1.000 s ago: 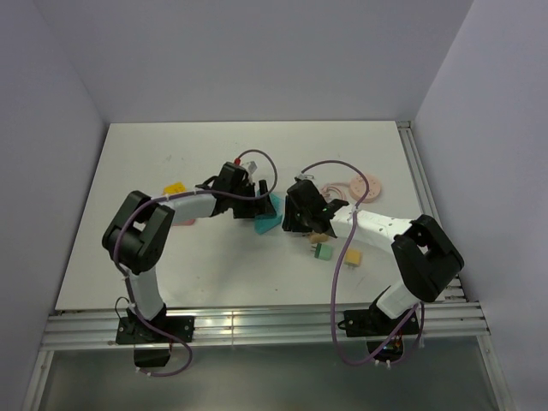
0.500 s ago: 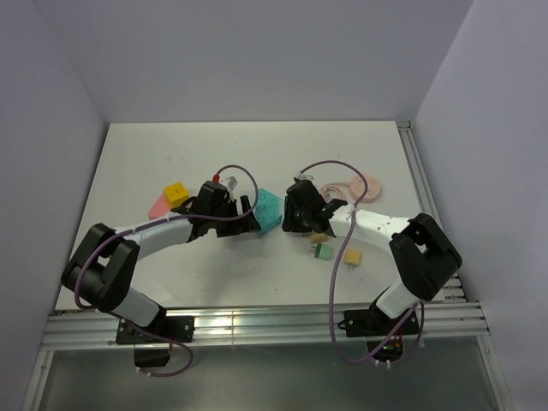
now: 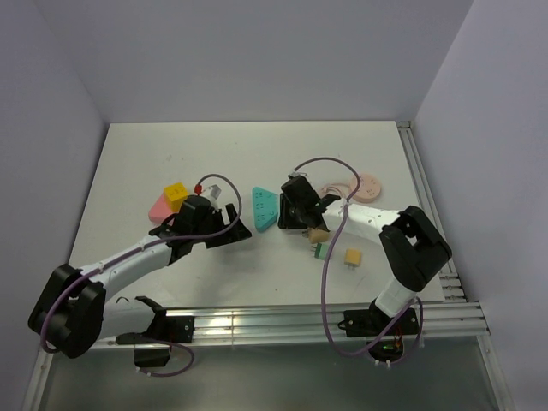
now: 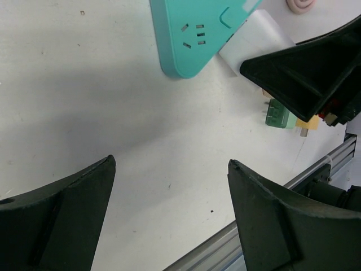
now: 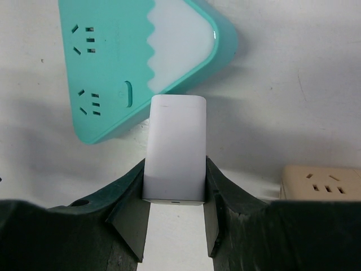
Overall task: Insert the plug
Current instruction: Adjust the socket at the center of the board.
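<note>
A white plug [image 5: 175,147] is clamped between the fingers of my right gripper [image 5: 176,169]. Its far end reaches the near edge of the teal triangular socket block [image 5: 113,62], which lies flat on the table with its slot sets facing up. In the top view the right gripper [image 3: 293,214] sits just right of the socket block [image 3: 265,208]. My left gripper [image 3: 233,228] stands open and empty to the left of the block. In the left wrist view, bare table lies between the fingers of the left gripper [image 4: 171,162]. The block [image 4: 194,34] and plug [image 4: 254,39] are ahead.
A beige socket [image 3: 318,235], a green plug [image 3: 322,250] and a tan plug [image 3: 352,256] lie near the right arm. A pink disc [image 3: 364,185] sits behind it. A yellow block [image 3: 176,193] and a pink piece [image 3: 159,207] lie at the left. A metal rail [image 3: 257,321] borders the near edge.
My left arm has drawn back from the teal socket block, leftward and toward the near edge, still open. The right gripper has edged left with the plug.
</note>
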Robot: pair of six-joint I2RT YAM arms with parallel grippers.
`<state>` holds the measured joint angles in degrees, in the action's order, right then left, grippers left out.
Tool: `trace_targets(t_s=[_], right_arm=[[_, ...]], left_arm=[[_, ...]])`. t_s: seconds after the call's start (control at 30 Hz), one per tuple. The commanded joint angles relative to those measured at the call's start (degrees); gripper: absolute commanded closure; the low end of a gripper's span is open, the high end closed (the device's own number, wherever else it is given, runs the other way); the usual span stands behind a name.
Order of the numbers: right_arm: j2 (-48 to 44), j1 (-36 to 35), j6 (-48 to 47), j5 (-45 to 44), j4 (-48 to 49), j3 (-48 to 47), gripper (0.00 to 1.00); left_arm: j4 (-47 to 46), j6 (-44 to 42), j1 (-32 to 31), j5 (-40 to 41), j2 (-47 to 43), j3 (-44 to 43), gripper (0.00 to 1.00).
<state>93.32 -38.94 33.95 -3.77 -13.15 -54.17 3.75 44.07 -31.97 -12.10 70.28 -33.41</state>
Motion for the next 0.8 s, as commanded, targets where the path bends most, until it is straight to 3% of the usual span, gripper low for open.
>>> trace_targets(t_s=[0.0,0.23,0.43,0.77], right_arm=[[0.46,0.35,-1.43,0.08,1.9,-4.18,1.0],[2.66,0.18,-1.7,-2.64,-1.08,-7.96,1.0],[1.43,0.18,-0.82,-5.37,-2.06,-7.0,1.0],[0.11,0.35,-1.0,-5.55,2.41,-3.4,1.0]], left_arm=[[0.47,1.19,-0.11,1.55,-3.13,1.06,0.13],[1.09,0.49,0.59,3.84,-4.01,1.42,0.1],[-1.72,-1.1,5.68,1.11,0.64,-3.06,0.08],[-3.05,-3.46,6.83,0.41,21.01,-24.66,0.04]])
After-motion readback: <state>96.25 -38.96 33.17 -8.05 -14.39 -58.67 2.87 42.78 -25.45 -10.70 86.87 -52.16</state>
